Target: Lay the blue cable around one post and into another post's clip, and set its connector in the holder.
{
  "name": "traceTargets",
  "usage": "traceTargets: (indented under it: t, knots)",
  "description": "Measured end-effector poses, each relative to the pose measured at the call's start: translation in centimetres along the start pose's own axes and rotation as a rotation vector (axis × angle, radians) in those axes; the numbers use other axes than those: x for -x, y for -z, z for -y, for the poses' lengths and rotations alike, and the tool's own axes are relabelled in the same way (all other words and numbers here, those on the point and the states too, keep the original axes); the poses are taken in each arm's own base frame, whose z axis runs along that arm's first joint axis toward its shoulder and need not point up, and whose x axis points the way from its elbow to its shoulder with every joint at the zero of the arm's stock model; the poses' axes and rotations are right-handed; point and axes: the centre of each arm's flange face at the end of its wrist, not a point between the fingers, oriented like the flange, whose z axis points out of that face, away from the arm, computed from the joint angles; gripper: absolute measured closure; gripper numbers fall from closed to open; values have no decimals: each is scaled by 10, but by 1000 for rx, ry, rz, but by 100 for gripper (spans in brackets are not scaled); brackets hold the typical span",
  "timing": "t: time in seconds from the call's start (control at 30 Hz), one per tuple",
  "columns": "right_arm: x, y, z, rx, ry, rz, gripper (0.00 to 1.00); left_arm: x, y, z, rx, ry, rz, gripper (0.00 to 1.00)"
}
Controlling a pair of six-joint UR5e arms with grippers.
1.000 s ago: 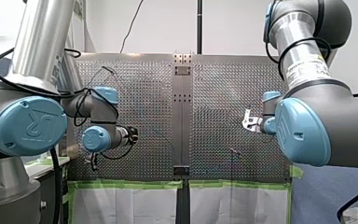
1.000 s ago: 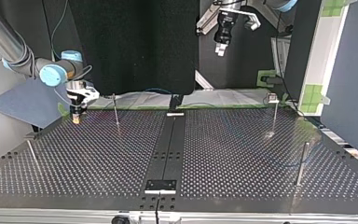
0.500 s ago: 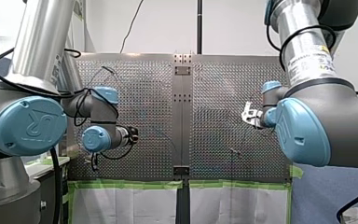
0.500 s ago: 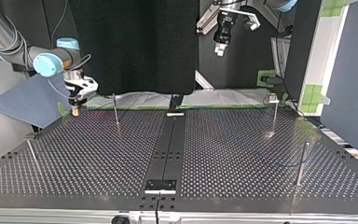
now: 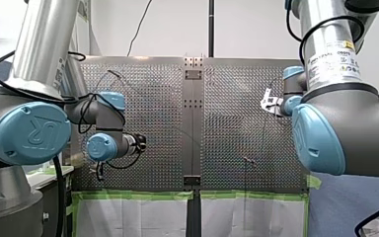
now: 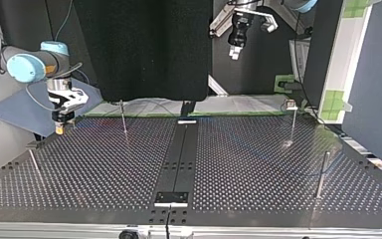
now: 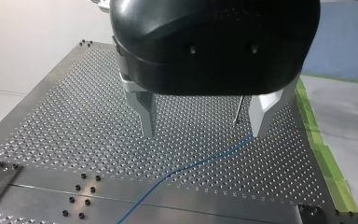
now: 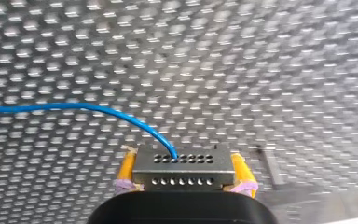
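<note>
In the front view the white wall [image 5: 256, 29] behind the desk [image 5: 232, 113] glares and the desk's steel carries a soft grey sheen, while in the top view the desk lies dim before a black backdrop [image 6: 144, 50], its holes catching light as pale dots. In the left wrist view light is even and pale, with a glossy highlight on the black housing of my left gripper [image 7: 204, 133] above the desk, close to the lens and soft. In the right wrist view the desk's holes smear into streaks, yet the connector [image 8: 183, 168] and cable [image 8: 98, 109] against the desk are crisp.
</note>
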Motion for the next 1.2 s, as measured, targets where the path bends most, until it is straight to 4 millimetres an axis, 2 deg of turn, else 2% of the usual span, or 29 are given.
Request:
traceTargets:
  t: [0.3, 0.63, 0.77, 1.0, 1.2]
  knots:
    - [-56, 7, -3, 4, 41, -75, 100, 0, 0, -1, 3, 0, 0, 1]
    - [-106, 21, -6, 22, 88, -139, 100, 0, 0, -1, 5, 0, -1, 1]
    - [-111, 23, -11, 35, 98, -140, 100, 0, -1, -1, 5, -1, -1, 1]
    - [-97, 19, -27, 62, 102, -108, 100, 0, -1, -1, 5, 0, -1, 1]
    - [-93, 17, -37, 78, 102, -98, 100, 0, -1, -1, 5, -1, -2, 1]
